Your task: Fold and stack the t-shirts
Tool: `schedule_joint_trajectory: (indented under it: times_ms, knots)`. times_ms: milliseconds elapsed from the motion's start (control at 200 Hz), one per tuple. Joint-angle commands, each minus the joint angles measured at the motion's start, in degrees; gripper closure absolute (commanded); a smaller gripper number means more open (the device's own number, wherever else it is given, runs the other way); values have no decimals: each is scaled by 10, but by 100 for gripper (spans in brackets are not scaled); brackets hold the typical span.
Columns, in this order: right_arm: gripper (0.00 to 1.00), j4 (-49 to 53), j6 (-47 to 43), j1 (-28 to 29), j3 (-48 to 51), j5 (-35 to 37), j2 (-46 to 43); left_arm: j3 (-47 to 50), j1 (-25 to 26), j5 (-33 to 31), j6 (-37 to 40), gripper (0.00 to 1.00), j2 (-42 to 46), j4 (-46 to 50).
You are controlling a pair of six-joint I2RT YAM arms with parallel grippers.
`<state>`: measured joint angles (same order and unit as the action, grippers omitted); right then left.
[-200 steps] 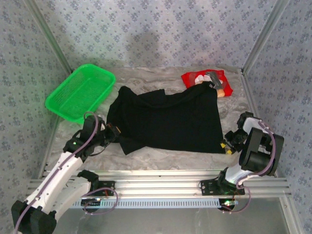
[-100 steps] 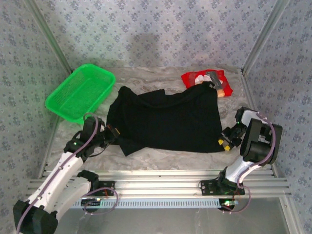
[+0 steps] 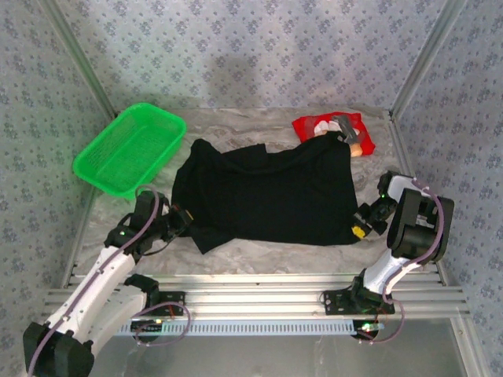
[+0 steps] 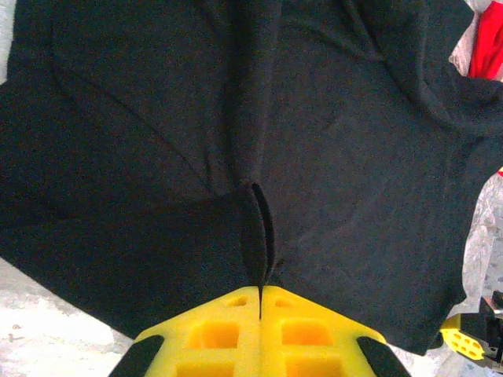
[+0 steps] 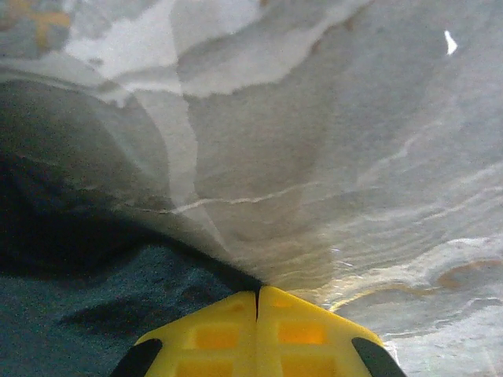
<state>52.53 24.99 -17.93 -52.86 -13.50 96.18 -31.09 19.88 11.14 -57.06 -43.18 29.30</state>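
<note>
A large black t-shirt (image 3: 267, 196) lies spread across the middle of the marble table. My left gripper (image 3: 185, 216) is shut on its near left corner; in the left wrist view a fold of black cloth (image 4: 255, 228) runs into the closed yellow fingers (image 4: 212, 330). My right gripper (image 3: 360, 229) is shut on the shirt's near right corner, where the black hem (image 5: 118, 290) meets the pressed yellow fingers (image 5: 314, 330). The red folded t-shirt (image 3: 334, 129) with teddy-bear print lies at the back right, its near edge under the black shirt.
A green mesh basket (image 3: 130, 149) stands at the back left. Aluminium frame rails (image 3: 259, 287) run along the near edge, and patterned walls close in the sides and back. Bare marble table (image 5: 330, 141) shows to the right of the shirt.
My right gripper has moved slightly left along the shirt's near right corner. The left arm has shifted slightly, and the shirt's near edge is drawn a little tighter.
</note>
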Motion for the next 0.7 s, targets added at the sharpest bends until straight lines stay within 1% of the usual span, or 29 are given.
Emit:
schedule_joint_trajectory:
  times_ms: [0,160,290,320,385,410,465,540,595,695]
  knots:
    - [100,-22,-13,7,-8,-57,2,9,-8,11,-5,100,13,-9]
    - [100,-4,-25,-6,-8,-61,-21,7,-17,11,-2,100,20,1]
    - [100,6,-32,-17,-2,-42,-26,11,-20,16,0,100,21,0]
    - [97,8,-33,-19,1,-36,-27,11,-20,18,0,100,20,0]
    - [95,9,-33,-21,7,-29,-35,14,-21,19,-1,100,20,-1]
    - [92,10,-31,-23,9,-24,-39,15,-21,20,-1,100,20,0]
    - [75,16,-25,-25,13,-14,-49,15,-21,21,0,100,20,0]
    - [63,30,-23,-26,17,4,-63,15,-22,23,1,100,19,0]
    - [60,43,-22,-26,25,17,-75,14,-21,24,1,100,19,0]
    - [58,53,-21,-26,36,27,-93,16,-21,25,1,100,19,-3]
